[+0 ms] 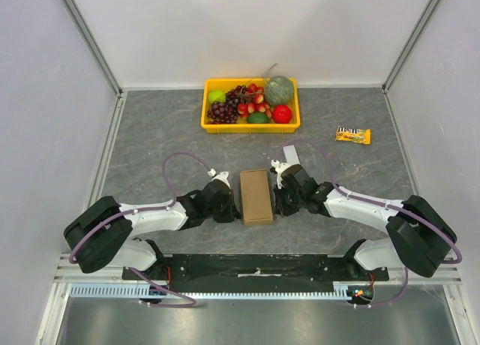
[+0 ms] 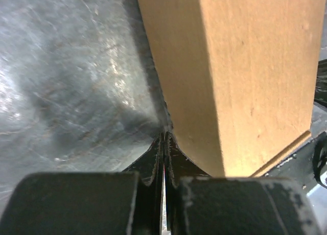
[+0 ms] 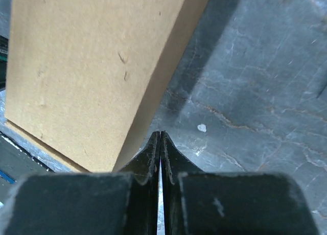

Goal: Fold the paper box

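- Top view: you have the box lying closed and flat on the bench, about midway between the two arms, long axis pointing away from you. It looks already formed into a carton. The left end effector sits against its left long side and the right end effector against its right. The yellow tray of fruit is well beyond the box, and a snack bar lies off to the right.
- Left wrist view: the left end effector is pressed together and pinching nothing. Its tips meet the foot of the box wall where that wall reaches the bench.
- Right wrist view: the right end effector is likewise pressed together and empty, tips at the base of the box on the opposite side.
- Risks, as I judge them: if you push harder from one side, the box will likely slide or swing round, since nothing is gripping it. Squeeze from both sides at once and the thin walls could bow inward or a flap could spring loose. Tips this low may also wedge under the edge and tip the box up.
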Tool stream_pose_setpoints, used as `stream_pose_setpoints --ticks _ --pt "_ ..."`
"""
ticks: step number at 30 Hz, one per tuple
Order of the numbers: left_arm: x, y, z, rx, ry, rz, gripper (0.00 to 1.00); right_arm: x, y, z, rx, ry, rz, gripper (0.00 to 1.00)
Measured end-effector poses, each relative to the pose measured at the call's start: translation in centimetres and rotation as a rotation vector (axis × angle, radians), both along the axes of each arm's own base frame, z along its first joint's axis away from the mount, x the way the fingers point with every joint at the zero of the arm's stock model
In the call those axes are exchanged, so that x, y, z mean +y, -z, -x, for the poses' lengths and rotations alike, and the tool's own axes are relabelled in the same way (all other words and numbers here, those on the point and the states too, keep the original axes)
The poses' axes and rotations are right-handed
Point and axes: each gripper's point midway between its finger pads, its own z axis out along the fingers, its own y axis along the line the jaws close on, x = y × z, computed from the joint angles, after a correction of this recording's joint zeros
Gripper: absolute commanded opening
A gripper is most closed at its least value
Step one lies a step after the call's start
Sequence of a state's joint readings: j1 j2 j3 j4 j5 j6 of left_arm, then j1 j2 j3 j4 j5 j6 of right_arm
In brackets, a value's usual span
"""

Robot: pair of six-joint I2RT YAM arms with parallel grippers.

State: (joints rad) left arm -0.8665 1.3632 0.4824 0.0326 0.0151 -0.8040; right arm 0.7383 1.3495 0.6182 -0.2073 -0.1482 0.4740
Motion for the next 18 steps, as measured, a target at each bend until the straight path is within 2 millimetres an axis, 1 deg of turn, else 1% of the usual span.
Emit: stream_pose_setpoints --ticks 5,9,12,18 --pt "-1.1 0.0 1.5 0.027 0.009 0.031 0.02 0.2 0.8 1.5 0.027 -0.006 0.017 0.05" --pt "-2.1 0.1 2.7 0.046 0.029 0.041 0.02 0.4 1.2 2.3 0.038 -0.01 0.029 0.05" --pt "-2.7 0.3 3.4 0.056 0.045 0.041 0.02 0.1 1.6 2.4 0.041 0.007 0.043 0.05" --pt "-3.5 0.5 4.1 0.075 0.058 0.032 0.02 -0.1 1.6 2.0 0.028 0.044 0.054 0.05"
